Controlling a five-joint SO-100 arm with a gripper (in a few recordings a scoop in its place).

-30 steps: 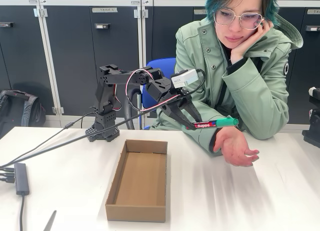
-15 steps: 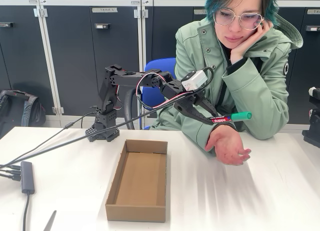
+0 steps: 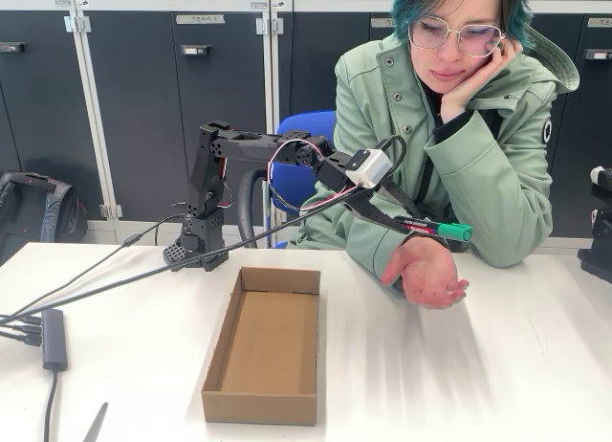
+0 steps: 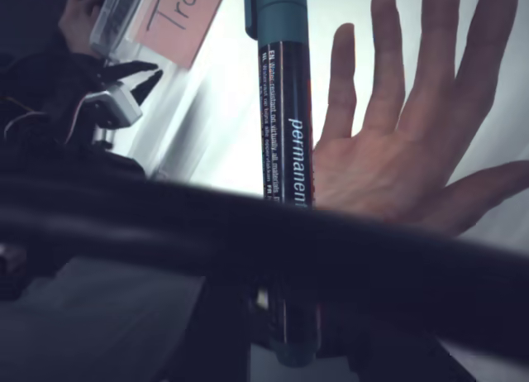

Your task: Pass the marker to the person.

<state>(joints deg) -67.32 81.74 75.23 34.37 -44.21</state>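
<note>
My gripper (image 3: 402, 224) is shut on the marker (image 3: 438, 230), a dark red barrel with white lettering and a green cap pointing right. It hangs just above the open, palm-up hand (image 3: 427, 275) of the person (image 3: 459, 126), who sits behind the table in a sage-green jacket with teal hair and glasses. In the wrist view the marker (image 4: 285, 150) runs up the middle, with the person's open hand (image 4: 397, 159) spread behind it to the right.
An open cardboard box (image 3: 266, 344) lies on the white table (image 3: 430, 385) in front of the arm's base (image 3: 199, 251). Cables and a small hub (image 3: 53, 339) sit at the left. A blue chair (image 3: 296, 179) stands behind the arm.
The arm has stretched to the right and dipped a little, carrying the marker over the person's palm. The person's hand has drawn slightly left beneath it.
</note>
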